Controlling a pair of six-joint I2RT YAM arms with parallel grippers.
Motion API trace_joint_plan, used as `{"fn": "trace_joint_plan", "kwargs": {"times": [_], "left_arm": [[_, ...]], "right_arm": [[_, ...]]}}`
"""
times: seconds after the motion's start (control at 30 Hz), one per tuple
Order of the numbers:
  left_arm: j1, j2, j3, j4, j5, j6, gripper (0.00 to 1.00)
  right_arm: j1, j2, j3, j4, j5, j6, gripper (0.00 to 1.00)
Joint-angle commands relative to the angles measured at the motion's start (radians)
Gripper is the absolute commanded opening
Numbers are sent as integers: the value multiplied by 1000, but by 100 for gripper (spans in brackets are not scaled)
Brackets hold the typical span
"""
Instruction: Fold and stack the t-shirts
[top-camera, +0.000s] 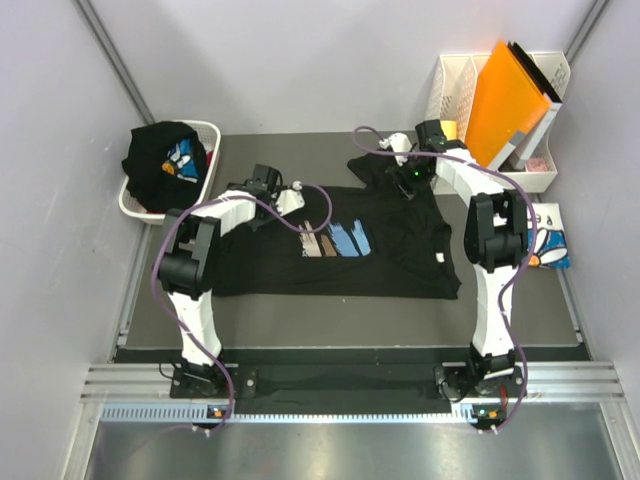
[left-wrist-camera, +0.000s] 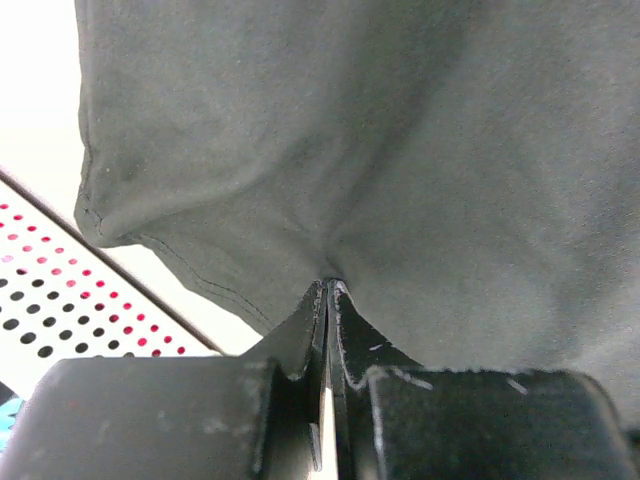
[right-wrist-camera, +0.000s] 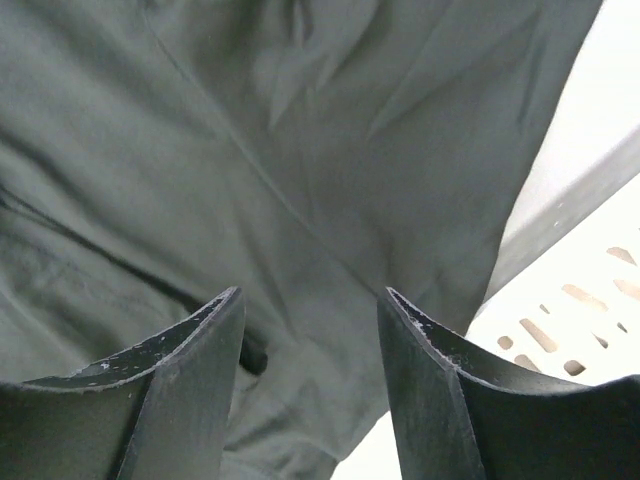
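the left fingers (left-wrist-camera: 312, 335) are pressed together with no gap between them, pinching a fold of the black t-shirt (top-camera: 400, 250) at their tips, so the cloth puckers up to the pinch and hangs around it. a stitched edge of the shirt runs just left of the grip, and past it shows a white perforated surface with red behind its holes. the right fingers (right-wrist-camera: 195, 360) stand apart with nothing clamped between them, poised over creased black cloth of the same shirt; whether their tips touch it i cannot tell. seen from above, the shirt lies spread across the middle of the dark table (top-camera: 300, 320), its blue, white and tan chest print (top-camera: 335, 240) facing up and its collar towards the right. the left arm reaches to the shirt's far edge on the left side, and the right arm to the part that juts out at the far right. a white laundry basket (top-camera: 132, 205) sits at the far left with a second black tee (top-camera: 155, 160) heaped in it. a white file rack (top-camera: 450, 85) holding an orange folder (top-camera: 505, 100) stands at the far right, and a folded white tee (top-camera: 552, 245) with blue print lies at the right edge.
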Motion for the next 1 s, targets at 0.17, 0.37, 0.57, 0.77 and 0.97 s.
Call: {"fn": "trace_joint_plan", "kwargs": {"times": [0.17,0.37,0.57,0.77,0.97], "left_arm": [[-10,77,29,-20,5,-13,0],[-14,87,42,-25,13,-17,0],[-18,86,52,-25,19,-14,0],[-20,90,54,-23,21,-11,0],[-18,86,46,-23,24,-8,0]], "right_arm": [[-11,-18,6,-82,-49,-39,57],[-18,-46,-9,-160,-55,-56,56],[-31,-80,-78,-165,-62,-58,51],[-32,-64,-78,-150,-69,-36,45],[-31,-52,-48,-151,-70,-29,46]]}}
